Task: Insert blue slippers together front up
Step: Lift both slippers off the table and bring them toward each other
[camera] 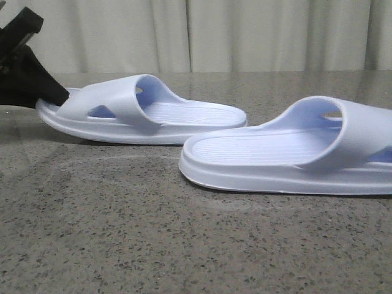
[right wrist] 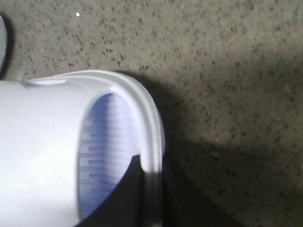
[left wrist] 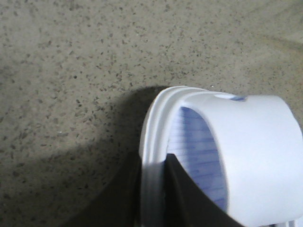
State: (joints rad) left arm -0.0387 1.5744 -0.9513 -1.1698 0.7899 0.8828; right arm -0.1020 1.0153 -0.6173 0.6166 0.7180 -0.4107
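Both claws pinch a slipper rim, one finger inside, one outside: left claw [left wrist: 152, 194] on the far slipper [camera: 141, 110], right claw [right wrist: 150, 194] on the near slipper [camera: 294, 150], both flat on the table [camera: 122, 233], ready for nesting

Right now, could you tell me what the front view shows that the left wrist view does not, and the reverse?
Only the front view shows both blue slippers, the left slipper and the right slipper, lying apart on the table, plus the curtain behind. Only the left wrist view shows the left gripper with a finger inside that slipper and the toe-end rim between its fingers. Both share the left slipper and the speckled table.
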